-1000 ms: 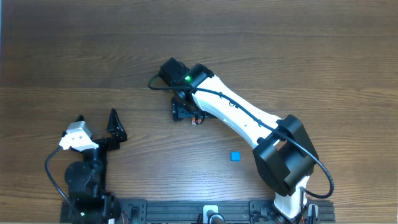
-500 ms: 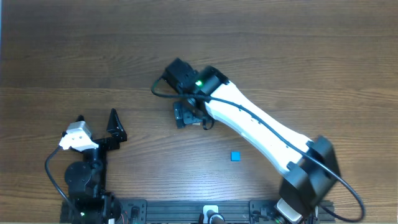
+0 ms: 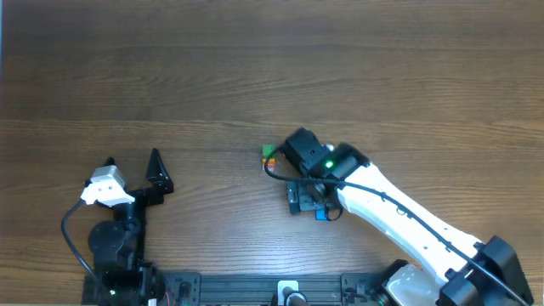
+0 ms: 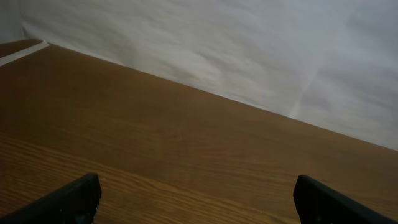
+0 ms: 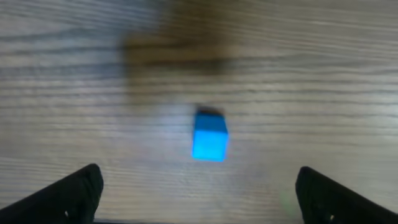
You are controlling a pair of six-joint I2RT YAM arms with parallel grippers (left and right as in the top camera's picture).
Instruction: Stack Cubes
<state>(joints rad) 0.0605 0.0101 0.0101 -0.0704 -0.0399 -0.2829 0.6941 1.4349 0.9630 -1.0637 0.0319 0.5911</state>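
Observation:
A small blue cube (image 5: 209, 135) lies on the wooden table, straight ahead of my right gripper (image 5: 198, 190), whose fingers stand wide open with nothing between them. From above, the right gripper (image 3: 306, 202) hovers over the blue cube (image 3: 321, 214), which peeks out at its near edge. A green cube (image 3: 269, 152) sits a little to the left and farther back, with a sliver of red showing at its near side; whether one rests on the other I cannot tell. My left gripper (image 3: 132, 160) is open near its base at the left, far from the cubes.
The brown wooden table (image 3: 408, 76) stretches wide around the cubes. A pale wall (image 4: 249, 50) stands beyond the table's far edge in the left wrist view. The arm bases and a black rail (image 3: 280, 285) line the near edge.
My right arm has pulled back and to the right from the table's middle to above the blue cube, uncovering the green cube where it was. The left arm has not moved.

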